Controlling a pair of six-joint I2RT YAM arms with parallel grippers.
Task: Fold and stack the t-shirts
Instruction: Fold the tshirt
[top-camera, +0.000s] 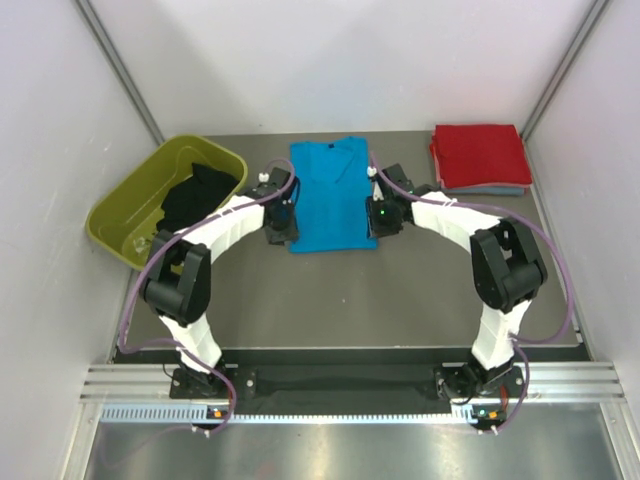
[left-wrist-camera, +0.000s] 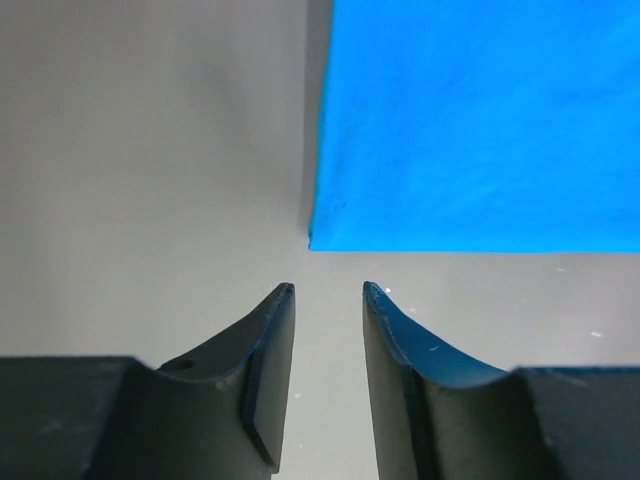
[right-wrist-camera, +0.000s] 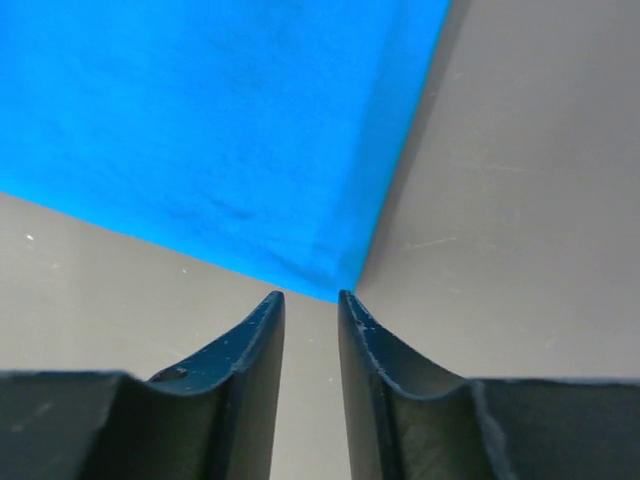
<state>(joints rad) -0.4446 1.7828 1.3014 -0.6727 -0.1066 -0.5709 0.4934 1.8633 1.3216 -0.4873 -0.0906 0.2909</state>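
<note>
Overhead view of a grey table (top-camera: 400, 300) with two white robot arms reaching in from 6 o'clock. A turquoise t-shirt (top-camera: 332, 195) lay flat at the table's centre, collar toward 12 o'clock, its sleeves turned in so that it formed a long upright rectangle. The left gripper (left-wrist-camera: 328, 290) sat low just off the shirt's 7 o'clock corner, its claw spread and pinching nothing. The right gripper (right-wrist-camera: 311, 295) sat at the 5 o'clock corner, its claw parted only narrowly, also empty, with the cloth's corner just beyond its tips. At 2 o'clock a red t-shirt (top-camera: 480, 153) lay folded square on top of a folded grey-blue t-shirt (top-camera: 490, 189). At 10 o'clock an olive tub (top-camera: 120, 215) held a crumpled black t-shirt (top-camera: 200, 195). By this look, two shirts were done, the turquoise one was partly folded and not yet stacked, and the black one was untouched.
</note>
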